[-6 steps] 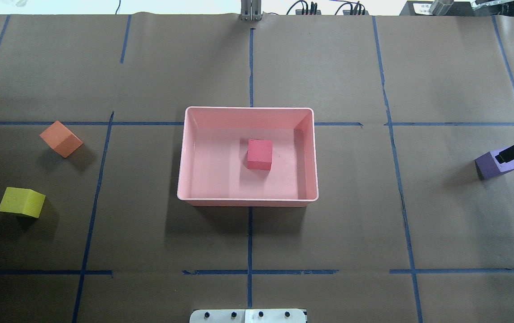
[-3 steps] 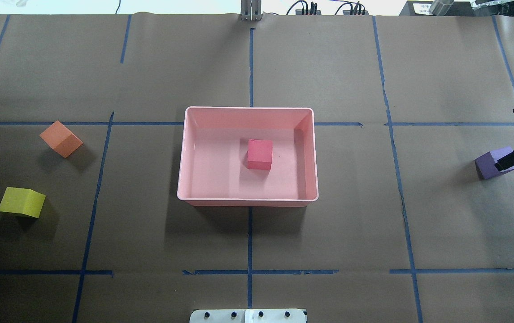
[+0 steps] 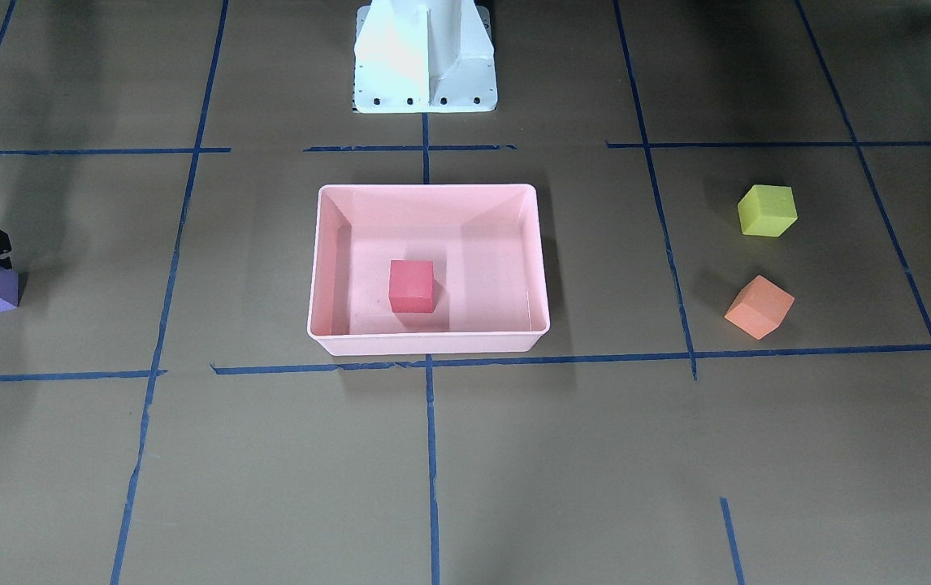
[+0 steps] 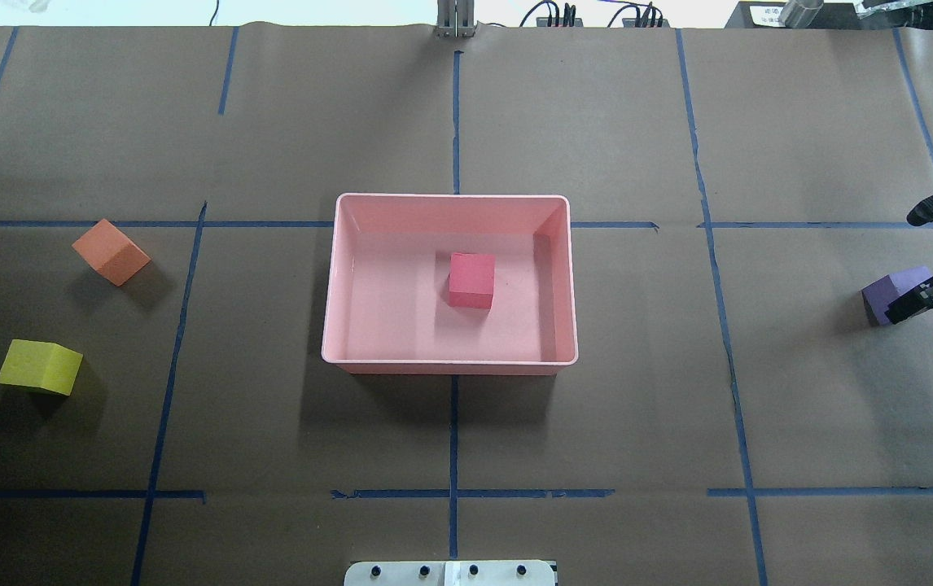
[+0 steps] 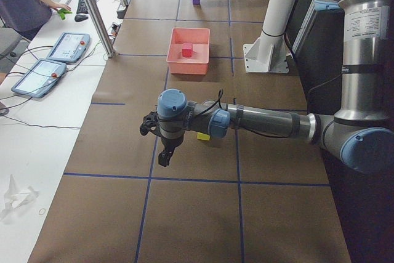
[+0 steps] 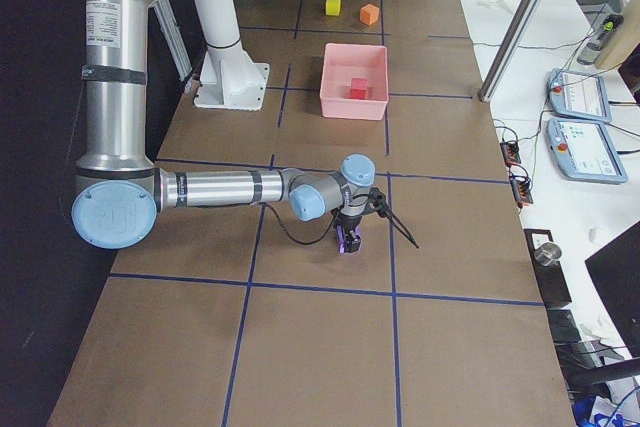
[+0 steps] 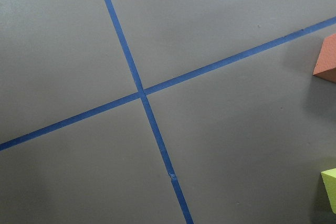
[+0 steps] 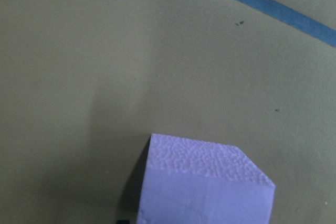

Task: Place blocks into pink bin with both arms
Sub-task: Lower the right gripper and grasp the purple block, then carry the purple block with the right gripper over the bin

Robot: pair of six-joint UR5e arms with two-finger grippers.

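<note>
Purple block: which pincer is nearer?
Right. The right pincer is at the purple block; the left pincer hangs at the table's opposite end, by the yellow-green block.

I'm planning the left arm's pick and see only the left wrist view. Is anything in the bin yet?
Observer: Yes, the red block sits inside the pink bin.
Operator: And what is the right arm doing?
Observer: The right gripper is open at the purple block, which stands on the table at the robot's far right.
</note>
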